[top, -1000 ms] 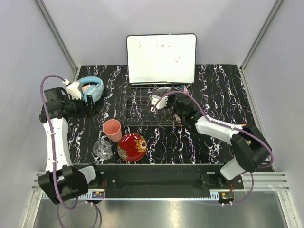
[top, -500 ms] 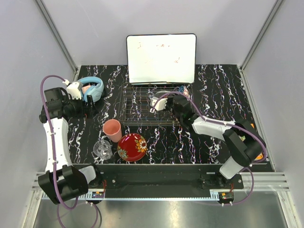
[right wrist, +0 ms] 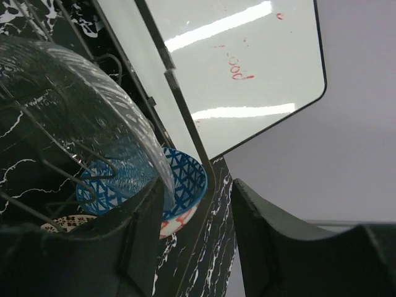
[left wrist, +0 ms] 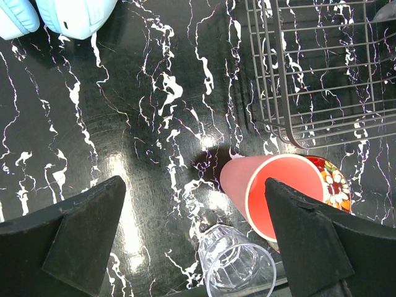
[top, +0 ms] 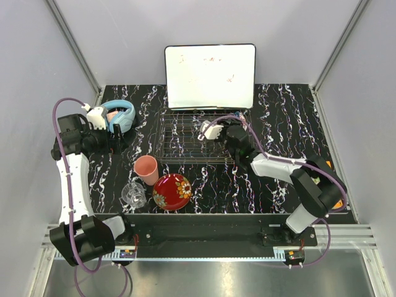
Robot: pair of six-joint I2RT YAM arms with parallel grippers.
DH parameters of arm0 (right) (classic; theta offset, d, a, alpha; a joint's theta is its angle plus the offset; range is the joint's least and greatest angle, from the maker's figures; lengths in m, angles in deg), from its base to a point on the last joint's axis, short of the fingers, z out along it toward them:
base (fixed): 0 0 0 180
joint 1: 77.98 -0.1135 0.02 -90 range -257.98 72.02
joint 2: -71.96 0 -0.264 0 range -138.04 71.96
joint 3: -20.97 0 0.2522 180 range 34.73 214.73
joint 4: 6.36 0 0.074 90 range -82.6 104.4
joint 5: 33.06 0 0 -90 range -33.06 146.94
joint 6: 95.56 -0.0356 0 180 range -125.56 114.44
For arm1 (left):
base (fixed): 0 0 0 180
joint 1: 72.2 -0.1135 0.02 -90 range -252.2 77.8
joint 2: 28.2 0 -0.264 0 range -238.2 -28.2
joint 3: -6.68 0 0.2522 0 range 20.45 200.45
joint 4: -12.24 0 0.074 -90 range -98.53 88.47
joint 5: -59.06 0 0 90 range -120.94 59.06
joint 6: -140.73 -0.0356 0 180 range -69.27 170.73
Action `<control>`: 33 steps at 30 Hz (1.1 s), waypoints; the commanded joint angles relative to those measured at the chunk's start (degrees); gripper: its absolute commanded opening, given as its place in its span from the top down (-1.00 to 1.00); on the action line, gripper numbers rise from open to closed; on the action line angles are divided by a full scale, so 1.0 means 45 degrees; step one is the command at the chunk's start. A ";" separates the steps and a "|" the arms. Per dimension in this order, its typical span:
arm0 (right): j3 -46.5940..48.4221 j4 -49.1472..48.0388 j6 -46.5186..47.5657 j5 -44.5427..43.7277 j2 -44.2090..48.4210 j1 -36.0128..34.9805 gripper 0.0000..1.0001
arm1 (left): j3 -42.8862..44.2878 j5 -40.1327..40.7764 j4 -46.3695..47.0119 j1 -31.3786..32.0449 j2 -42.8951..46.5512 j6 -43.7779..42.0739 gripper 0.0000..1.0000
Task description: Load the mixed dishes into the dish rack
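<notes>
The black, white-veined table (top: 278,111) is spanned by both arms. The left arm (top: 68,179) is raised along the left edge and bent inward. The left gripper (left wrist: 193,182) is held above the table with its jaws spread wide and nothing between them. The right arm (top: 284,168) is stretched low toward the far right corner of the dish rack (top: 185,139), where the right gripper (top: 215,130) is placed. Its jaws are seen parted, and the rim of the clear glass dish (right wrist: 80,111) lies just beside one finger (right wrist: 145,241); contact cannot be told.

The whiteboard (top: 210,75) is propped behind the rack. Its red marks are shown more clearly by the right wrist camera, yet no whole word can be read. Light-blue headphones (top: 119,115) are laid at the far left.

On the table in front of the rack, the red floral plate (top: 172,191), pink cup (top: 146,169) and clear glass mug (top: 133,194) are grouped closely. The dish is stood on edge among the tines. The blue patterned bowl (right wrist: 185,179) and a sliver of the beige patterned bowl (right wrist: 59,224) are made out beyond it, plainly only in the right wrist view.
</notes>
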 commanded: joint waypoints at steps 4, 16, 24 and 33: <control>0.0911 0.1219 -0.2089 -0.2844 0.2454 -0.0900 -0.14 | 0.0497 -0.0115 0.0522 -0.0090 0.0337 -0.0004 -0.98; 0.2685 0.6531 -0.5972 -0.4430 0.4721 -0.3868 -0.12 | 0.0555 0.0001 0.0326 -0.0051 0.0649 -0.0023 -0.98; 0.2558 1.1594 -1.7939 0.0641 0.6066 -0.5180 -0.05 | 0.0536 0.0100 0.0249 -0.0070 0.0884 -0.0121 -0.98; -0.1762 0.7690 -2.3885 0.2851 0.5916 -0.5180 -0.03 | 0.0770 0.0060 0.0151 -0.0090 0.0903 -0.0062 -0.98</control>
